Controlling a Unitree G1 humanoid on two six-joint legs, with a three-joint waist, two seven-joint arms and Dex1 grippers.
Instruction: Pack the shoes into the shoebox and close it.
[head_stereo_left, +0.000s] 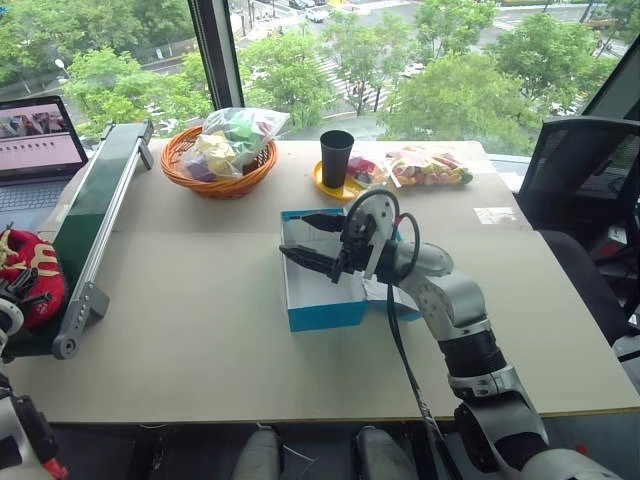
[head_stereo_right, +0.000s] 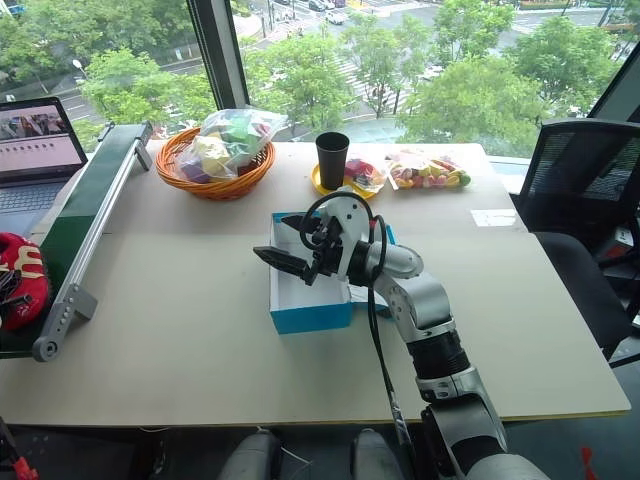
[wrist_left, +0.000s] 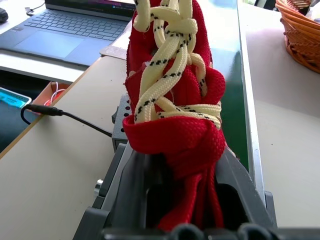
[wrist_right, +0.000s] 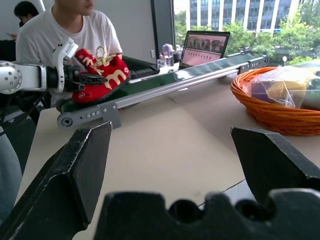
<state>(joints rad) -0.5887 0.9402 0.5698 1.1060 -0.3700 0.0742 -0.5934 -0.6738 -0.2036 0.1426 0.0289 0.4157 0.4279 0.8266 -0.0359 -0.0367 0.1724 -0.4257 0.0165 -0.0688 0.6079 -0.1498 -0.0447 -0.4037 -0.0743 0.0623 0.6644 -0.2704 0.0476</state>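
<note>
A red shoe (head_stereo_left: 32, 275) with pale yellowish laces lies at the near end of a green conveyor belt (head_stereo_left: 95, 205), at the table's left edge. My left gripper (head_stereo_left: 24, 292) is shut on the shoe (wrist_left: 172, 135); its grey fingers (wrist_left: 125, 185) press the red fabric from both sides. The right wrist view shows that grip from across the table, shoe (wrist_right: 102, 75) in left gripper (wrist_right: 85, 79). The blue shoebox (head_stereo_left: 325, 310), white inside, stands open at mid-table. My right gripper (head_stereo_left: 312, 243) hovers over it, open and holding nothing, pointing left.
At the back stand an orange woven basket (head_stereo_left: 218, 168) with crinkly bags, a black cup (head_stereo_left: 336, 157) on a yellow plate, and a bag of colourful items (head_stereo_left: 430, 167). A laptop (head_stereo_left: 35, 140) is at far left, a black chair (head_stereo_left: 580, 175) at right. A person (wrist_right: 65, 30) sits beyond the conveyor.
</note>
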